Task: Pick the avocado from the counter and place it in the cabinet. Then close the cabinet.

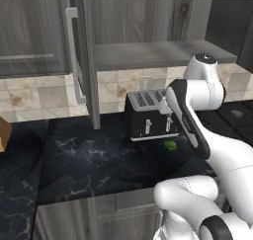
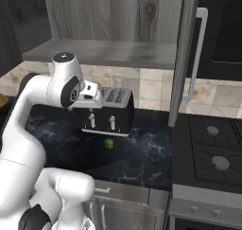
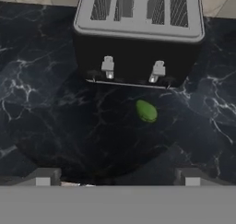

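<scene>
Looking from base cams: cabinet (image 1: 148,54) is biggest item, both doors swung open, grey shelf bare. Counter (image 1: 89,160) below, dark marble-look. Black toaster (image 3: 138,38) sits on it under the shelf, levers facing robot. Avocado (image 3: 146,111) lies on counter just in front of toaster, near its right lever, not touching as far as I can tell. Gripper (image 3: 115,179) hangs above, jaws spread wide, nothing held; avocado sits ahead of the tips and slightly right of centre, well below. Handling, est.: small, light, glossy skin so prob. slippery, firm enough not to crush. Oval lies at a slant; best pinch across short axis at widest part, from above, w/ care for toaster front.
</scene>
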Robot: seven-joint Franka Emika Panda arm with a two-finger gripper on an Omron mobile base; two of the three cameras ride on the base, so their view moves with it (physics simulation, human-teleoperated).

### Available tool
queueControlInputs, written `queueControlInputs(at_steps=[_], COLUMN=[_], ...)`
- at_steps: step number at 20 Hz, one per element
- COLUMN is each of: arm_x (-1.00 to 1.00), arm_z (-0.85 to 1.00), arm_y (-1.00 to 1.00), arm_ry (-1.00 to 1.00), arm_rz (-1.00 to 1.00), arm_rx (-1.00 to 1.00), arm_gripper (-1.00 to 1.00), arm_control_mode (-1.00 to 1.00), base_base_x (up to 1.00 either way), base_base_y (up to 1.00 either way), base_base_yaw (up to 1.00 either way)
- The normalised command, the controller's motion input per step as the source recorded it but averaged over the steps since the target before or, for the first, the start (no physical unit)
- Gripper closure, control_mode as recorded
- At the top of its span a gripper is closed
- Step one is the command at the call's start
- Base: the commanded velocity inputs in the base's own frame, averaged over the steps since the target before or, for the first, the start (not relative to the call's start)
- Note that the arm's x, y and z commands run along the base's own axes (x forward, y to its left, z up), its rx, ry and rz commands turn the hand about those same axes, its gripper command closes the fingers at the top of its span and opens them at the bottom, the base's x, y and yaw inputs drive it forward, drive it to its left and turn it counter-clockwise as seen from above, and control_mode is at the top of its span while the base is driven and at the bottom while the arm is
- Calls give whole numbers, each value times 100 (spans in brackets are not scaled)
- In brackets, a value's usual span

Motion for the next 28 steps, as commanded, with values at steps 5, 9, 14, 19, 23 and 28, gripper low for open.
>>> queueControlInputs(at_steps=[5, 9, 14, 19, 23, 28], arm_x=[-3, 2, 15, 40, 63, 50], arm_z=[-51, -57, -55, -51, -44, -34], arm_y=[-32, -20, -19, -14, -10, -8], arm_ry=[0, 0, 0, 0, 0, 1], arm_rz=[0, 0, 0, 0, 0, 0], arm_rx=[0, 0, 0, 0, 0, 0], arm_gripper=[-100, -100, -100, -100, -100, -100], arm_control_mode=[-100, -100, -100, -100, -100, -100], base_base_x=[0, 0, 0, 0, 0, 0], base_base_y=[0, 0, 0, 0, 0, 0], base_base_yaw=[0, 0, 0, 0, 0, 0])
